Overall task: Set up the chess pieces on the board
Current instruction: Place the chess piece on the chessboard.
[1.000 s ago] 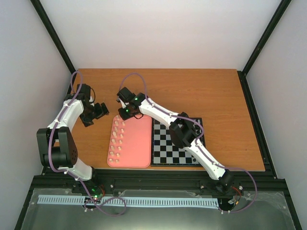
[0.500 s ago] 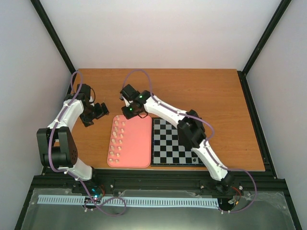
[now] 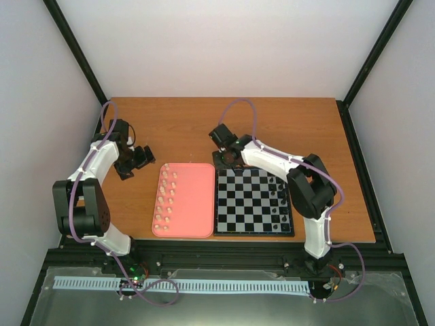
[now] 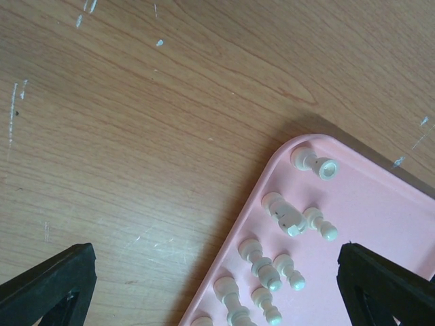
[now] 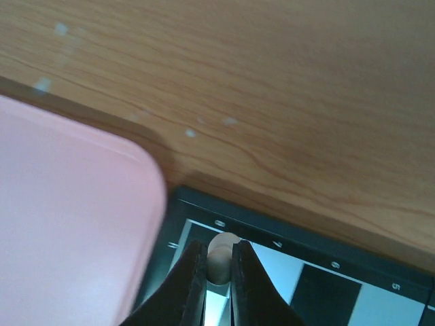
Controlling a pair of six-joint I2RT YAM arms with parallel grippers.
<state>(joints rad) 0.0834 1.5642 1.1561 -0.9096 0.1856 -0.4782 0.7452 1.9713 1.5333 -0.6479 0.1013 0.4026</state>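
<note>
The board [image 3: 253,201] lies right of the pink tray [image 3: 194,204]. Several cream-white chess pieces [image 3: 165,198] lie in two columns on the tray's left side; some show in the left wrist view [image 4: 280,261]. My right gripper [image 3: 225,160] hangs over the board's far left corner [image 5: 204,234], shut on one cream-white chess piece [image 5: 221,257] held between its fingertips [image 5: 219,272]. My left gripper [image 3: 138,157] is open and empty over the bare table, just left of the tray's far left corner [image 4: 299,146].
Small black chess figures [image 3: 279,197] stand along the board's right side. Bare wooden table [image 3: 299,129] stretches behind the board and tray. Black frame posts rise at the table's back corners.
My right gripper has moved right, from above the tray's far left part to the board's far left corner. The left arm has not moved.
</note>
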